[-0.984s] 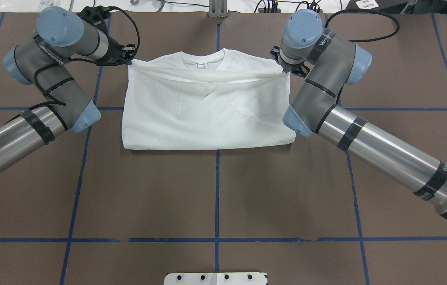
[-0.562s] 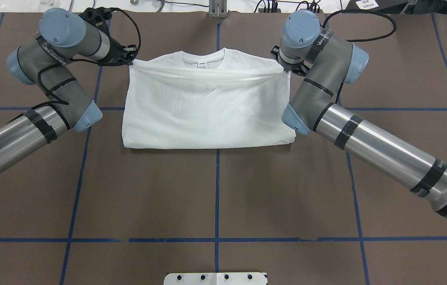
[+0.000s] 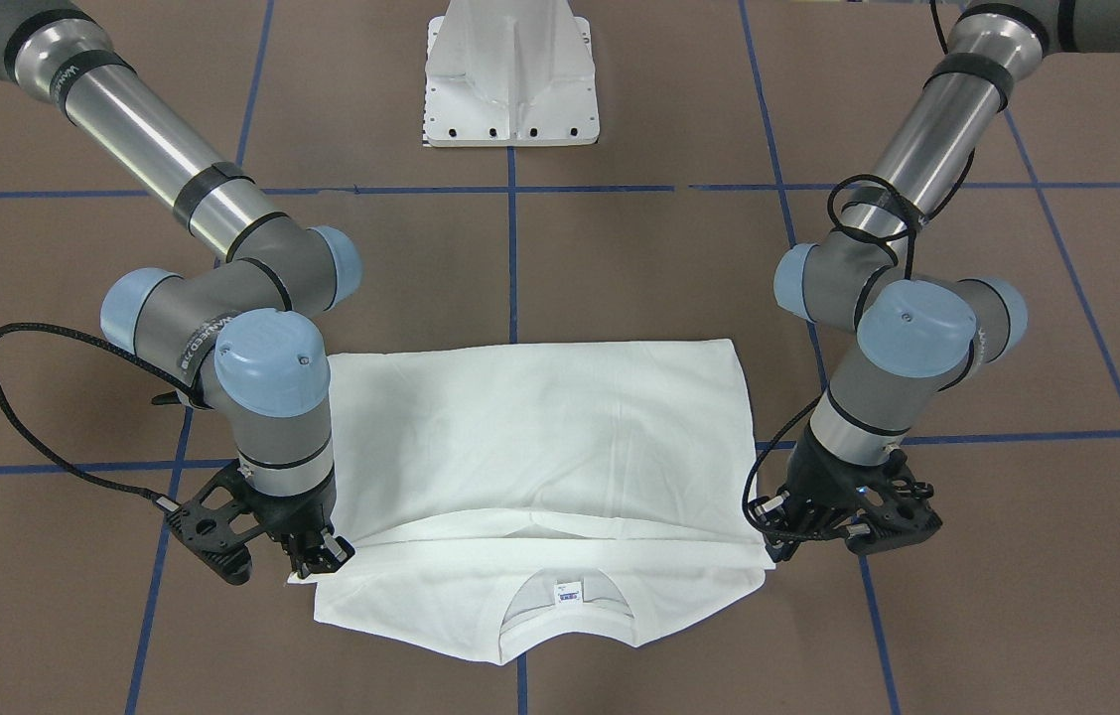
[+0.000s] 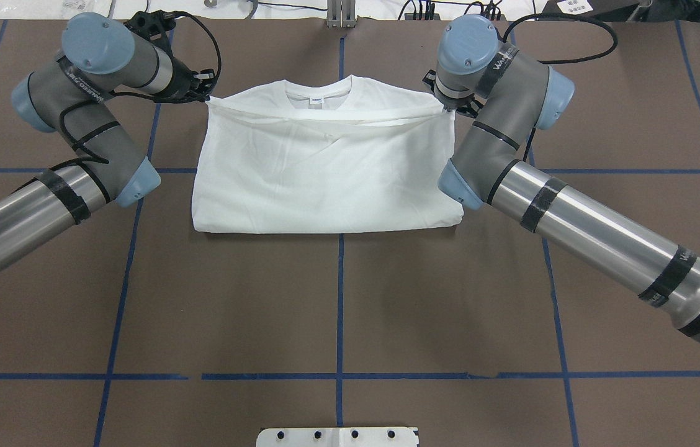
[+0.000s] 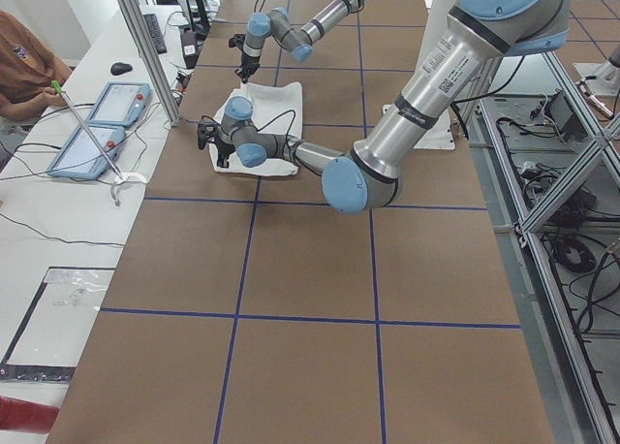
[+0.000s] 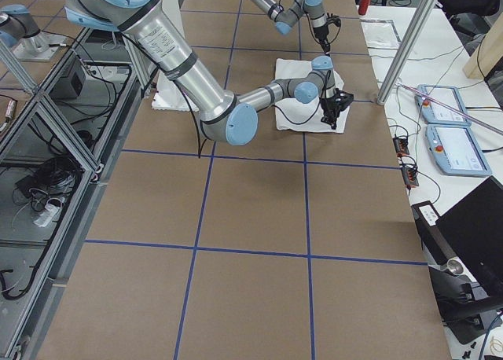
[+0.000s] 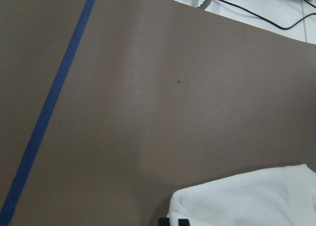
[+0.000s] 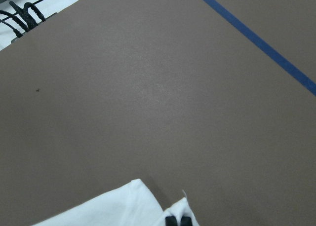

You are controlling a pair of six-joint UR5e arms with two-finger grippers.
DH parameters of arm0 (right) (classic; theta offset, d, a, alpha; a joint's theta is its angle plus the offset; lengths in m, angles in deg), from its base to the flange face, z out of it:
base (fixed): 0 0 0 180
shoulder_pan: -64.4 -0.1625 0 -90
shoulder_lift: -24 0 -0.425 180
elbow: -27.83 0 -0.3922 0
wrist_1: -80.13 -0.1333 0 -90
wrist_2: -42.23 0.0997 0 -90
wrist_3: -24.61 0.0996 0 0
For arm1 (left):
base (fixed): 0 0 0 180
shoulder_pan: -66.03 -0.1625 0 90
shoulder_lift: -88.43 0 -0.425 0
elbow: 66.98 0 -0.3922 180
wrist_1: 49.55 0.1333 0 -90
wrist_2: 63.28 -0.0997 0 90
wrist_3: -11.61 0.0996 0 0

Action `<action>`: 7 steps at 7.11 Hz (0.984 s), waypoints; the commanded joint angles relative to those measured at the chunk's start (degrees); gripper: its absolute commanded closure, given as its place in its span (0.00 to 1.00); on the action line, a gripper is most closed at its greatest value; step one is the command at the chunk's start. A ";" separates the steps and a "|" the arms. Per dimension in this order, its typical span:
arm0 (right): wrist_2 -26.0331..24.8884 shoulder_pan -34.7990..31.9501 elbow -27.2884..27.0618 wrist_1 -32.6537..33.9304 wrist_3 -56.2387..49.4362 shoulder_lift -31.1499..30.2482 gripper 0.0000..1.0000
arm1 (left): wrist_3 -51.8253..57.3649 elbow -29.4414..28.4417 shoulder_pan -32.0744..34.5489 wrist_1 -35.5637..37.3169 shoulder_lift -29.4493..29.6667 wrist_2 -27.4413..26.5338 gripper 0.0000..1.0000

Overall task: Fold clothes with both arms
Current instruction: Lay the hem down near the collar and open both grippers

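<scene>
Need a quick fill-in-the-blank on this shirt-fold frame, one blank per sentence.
The T-shirt fabric colour is ____. The left gripper and right gripper each pinch one ____ of its folded-over layer. That layer stops short of the collar, so the small ____ inside shows. The tape lines on the table are ____.
Missing words: white; corner; label; blue.

So the T-shirt [image 4: 325, 186] lies flat on the table [image 4: 232, 298], stretched between the two claws: left gripper [image 4: 205, 95] at one corner of the doubled-over edge, right gripper [image 4: 447, 108] at the other, each pinching its corner. Just past the claws, on the far side from the robot, the collar [image 3: 570, 626] end sticks out from under that edge, label [image 3: 570, 593] in the middle. The folded bulk sits behind the claws, toward the robot, and the pedestal [image 4: 337, 436] well behind that, in line with the midpoint between them
</scene>
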 commanded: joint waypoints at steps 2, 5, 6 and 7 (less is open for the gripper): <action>0.68 -1.39 0.22 -0.09 -0.07 1.32 0.33 | 0.22 -0.04 0.42 -1.80 -0.95 0.04 0.57; 5.42 -0.01 -16.47 0.44 2.90 -9.41 0.32 | 0.40 0.23 2.62 -3.12 -1.31 1.53 0.54; 5.17 2.79 -22.48 0.09 7.44 -14.53 0.30 | 0.40 0.23 2.53 -6.79 -2.35 2.67 0.59; 4.90 5.86 -28.55 0.09 11.32 -19.63 0.28 | 0.14 0.31 2.53 -8.65 -2.97 2.76 0.57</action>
